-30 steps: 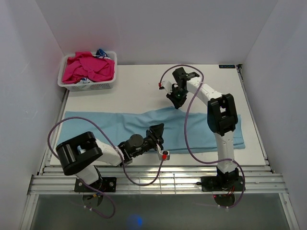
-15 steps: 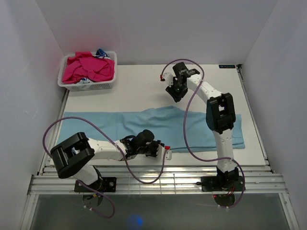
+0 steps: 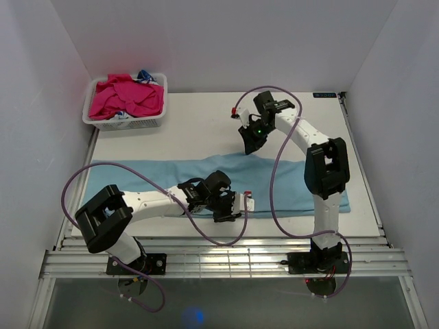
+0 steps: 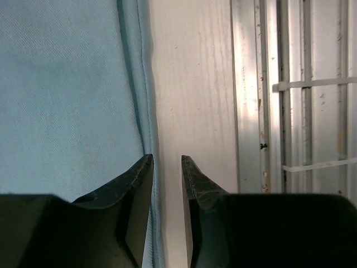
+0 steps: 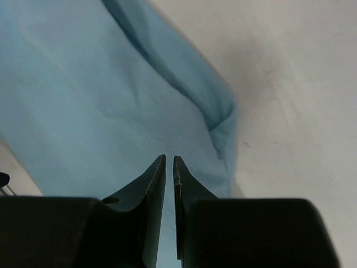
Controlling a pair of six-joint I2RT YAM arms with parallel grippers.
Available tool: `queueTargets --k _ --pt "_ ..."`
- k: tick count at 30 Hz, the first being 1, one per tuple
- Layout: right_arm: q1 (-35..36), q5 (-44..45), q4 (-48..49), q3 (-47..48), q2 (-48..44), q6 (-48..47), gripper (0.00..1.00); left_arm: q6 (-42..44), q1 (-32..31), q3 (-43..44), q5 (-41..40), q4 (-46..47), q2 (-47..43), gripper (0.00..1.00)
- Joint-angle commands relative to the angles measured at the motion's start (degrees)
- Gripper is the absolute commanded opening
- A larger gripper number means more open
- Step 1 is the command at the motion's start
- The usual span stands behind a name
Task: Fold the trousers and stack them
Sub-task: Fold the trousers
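Where the trousers (image 3: 137, 177) are lying: stretching flat as 1 long light blue band across the near part of the table (image 3: 199, 120), running left to right, with the near hem sitting just short of the table's near edge.
Left gripper (image 3: 232, 205): hovering low over the near hem, about midway along the band.
Left jaws: standing slightly apart. In the wrist view, bare white table is showing through the gap. 1 finger is sitting over the stitched hem and the other over bare table, and nothing is being held.
Right gripper (image 3: 248, 145): reaching down at the far edge of the trousers, where the cloth is bunching into a soft fold.
Right jaws: almost touching, leaving only 1 thin slit. The tips are pointing at blue cloth, but no cloth is being pinched.
Basket (image 3: 103, 125): sitting at the far left corner of the table, well apart from the trousers, and holding pink garments (image 3: 130, 97).
Metal slats (image 4: 290, 84): running alongside the table's near edge in the left wrist view.
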Motion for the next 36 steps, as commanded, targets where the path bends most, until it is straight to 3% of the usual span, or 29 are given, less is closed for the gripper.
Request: queueTargets --k 1,5,7,11,12,14,15,16,17,21,24,29,33,36 --pt "0.24 -5.56 0.02 -7.19 3.40 1.94 0.16 -5.83 0.80 4.52 4.71 -6.60 -2.27 0.38" --pt "-0.11 -0.13 5.90 -9.66 6.56 3.96 0.16 -15.23 6.94 10.41 11.53 -11.78 -2.10 0.44" --pt "-0.46 3.65 8.45 -10.10 8.49 3.45 0.19 -22.52 14.58 12.44 15.32 -13.11 -1.75 0.47" --pt "-2.30 8.05 10.83 -12.38 7.81 0.72 0.34 -29.04 28.55 16.13 17.02 -16.71 -2.27 0.56" --pt "-2.74 9.54 11.01 -12.82 5.80 -0.15 0.48 -29.48 33.97 16.40 16.40 -17.50 -2.53 0.62" --pt "-4.32 9.73 9.71 -13.27 3.25 -2.52 0.63 -29.05 38.58 16.75 15.78 -20.73 -2.54 0.67" --pt "-5.02 8.43 8.74 -13.09 1.84 -3.06 0.88 -28.18 43.04 16.23 16.39 -21.89 -2.28 0.67" --pt "-5.99 7.89 7.51 -12.92 -1.74 -3.67 0.98 -27.30 44.73 15.62 16.14 -23.12 -2.01 0.68" --pt "-6.43 7.36 6.45 -12.92 -3.87 -4.55 0.90 -25.12 46.58 15.09 15.79 -25.48 -1.66 0.68" --pt "-8.54 4.89 -1.97 -15.89 -13.19 -8.76 0.90 -20.44 54.57 10.52 12.63 -28.75 0.45 0.69" --pt "-11.26 6.21 -4.71 -23.97 -20.65 -14.02 0.93 -18.42 57.14 8.76 8.94 -29.11 2.91 0.69" --pt "-20.13 11.04 -7.45 -39.24 -25.42 -24.31 1.00 -13.85 62.06 9.02 2.96 -30.34 7.12 0.68" --pt "-28.31 15.88 -5.60 -45.87 -27.96 -32.93 0.85 -7.97 63.21 11.56 3.47 -33.49 7.92 0.68" --pt "-32.45 12.82 -8.49 -42.12 -30.42 -36.54 0.83 -3.57 63.21 14.46 9.34 -37.80 6.87 0.68"
